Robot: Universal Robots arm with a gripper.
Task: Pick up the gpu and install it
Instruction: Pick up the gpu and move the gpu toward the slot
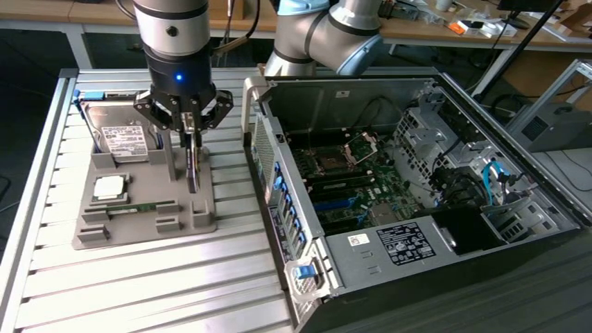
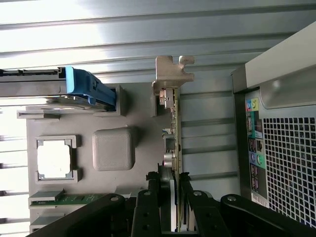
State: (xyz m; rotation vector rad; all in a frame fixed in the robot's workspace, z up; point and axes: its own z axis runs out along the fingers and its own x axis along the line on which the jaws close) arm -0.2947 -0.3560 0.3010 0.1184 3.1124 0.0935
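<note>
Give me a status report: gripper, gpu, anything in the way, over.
Gripper shut on gpu, card upright on edge at gray holder. Hard drive alongside, apart from it. Open case on exterior view's right; its near wall faces holder.

The gpu [image 1: 191, 165] stands on edge between the hard drive [image 1: 122, 135], at the exterior view's left, and the computer case [image 1: 277, 180] wall, near on the right; that gap seems narrow. The case's open top is unobstructed, as is the slatted surface [image 1: 157, 284] past the tray [image 1: 190, 223].

open computer case [image 1: 416, 180], grey parts tray [image 1: 138, 232] with hard drive [image 1: 120, 133], processor [image 1: 109, 186], memory stick [image 1: 138, 207], slatted table [image 1: 138, 291]
</note>
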